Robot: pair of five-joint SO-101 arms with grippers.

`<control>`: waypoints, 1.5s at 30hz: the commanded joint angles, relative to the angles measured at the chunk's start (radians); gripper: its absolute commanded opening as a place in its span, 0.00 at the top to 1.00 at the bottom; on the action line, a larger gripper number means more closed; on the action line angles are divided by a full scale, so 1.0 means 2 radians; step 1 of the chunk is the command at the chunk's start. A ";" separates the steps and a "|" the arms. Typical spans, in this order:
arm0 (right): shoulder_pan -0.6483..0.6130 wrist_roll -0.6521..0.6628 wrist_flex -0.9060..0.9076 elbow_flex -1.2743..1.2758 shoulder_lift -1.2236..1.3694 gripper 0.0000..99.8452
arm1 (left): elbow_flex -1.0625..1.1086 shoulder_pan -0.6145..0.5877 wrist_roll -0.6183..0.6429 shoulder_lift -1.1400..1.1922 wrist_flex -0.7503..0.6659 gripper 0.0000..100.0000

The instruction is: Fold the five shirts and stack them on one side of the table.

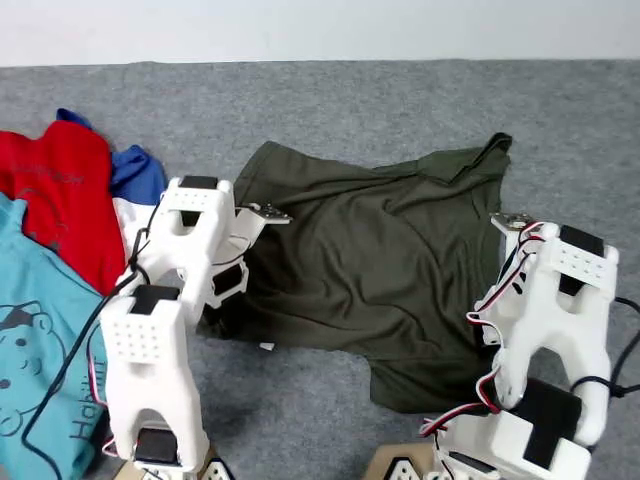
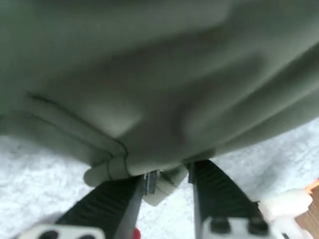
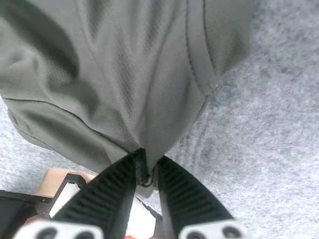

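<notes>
- Olive shirt (image 1: pixel 380 260) is lying spread but rumpled in the middle of the grey table (image 1: pixel 330 100), between the two arms.
- Left gripper (image 2: pixel 167 174) is closing on a bunched hem, jaws fairly narrow with cloth between them.
- Right gripper (image 3: pixel 147 162) is clamping the opposite edge, jaws nearly closed on the fabric.
- Both are working at opposite sides, probably so the shirt can be lifted and folded evenly.
- Fabric is looking thin, matte and creased, with stitched hems showing.
- Red shirt (image 1: pixel 60 190) and teal shirt (image 1: pixel 30 340) are lying heaped at the table's left side.
</notes>
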 commanded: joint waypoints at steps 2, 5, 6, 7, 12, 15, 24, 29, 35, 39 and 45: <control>-0.003 0.005 0.005 -0.008 -0.022 0.99 | -0.056 0.004 -0.003 0.035 0.003 1.00; -0.003 0.005 0.005 -0.009 -0.022 0.99 | -0.079 0.002 -0.003 0.025 0.014 1.00; -0.003 0.005 0.007 -0.012 -0.023 0.99 | -0.087 0.002 -0.002 0.014 0.015 1.00; -0.003 0.005 0.016 -0.021 -0.022 0.99 | -0.094 0.002 -0.002 0.000 0.015 1.00; -0.004 0.005 0.088 -0.123 -0.023 0.99 | -0.111 0.005 0.001 -0.111 0.015 1.00; -0.006 0.005 0.129 -0.211 -0.023 0.99 | -0.111 0.005 0.035 -0.183 0.015 1.00; -0.020 0.039 0.130 -0.318 -0.099 0.99 | -0.130 0.005 0.094 -0.354 0.015 1.00; -0.019 0.041 0.128 -0.387 -0.156 0.99 | -0.230 0.003 0.138 -0.411 0.014 1.00; -0.020 0.041 0.128 -0.509 -0.211 0.99 | -0.381 0.005 0.166 -0.437 0.014 1.00; -0.018 0.060 0.127 -0.574 -0.234 0.99 | -0.471 0.005 0.169 -0.441 0.014 1.00; 0.005 0.088 0.120 -0.629 -0.274 0.99 | -0.605 0.005 0.166 -0.441 0.015 1.00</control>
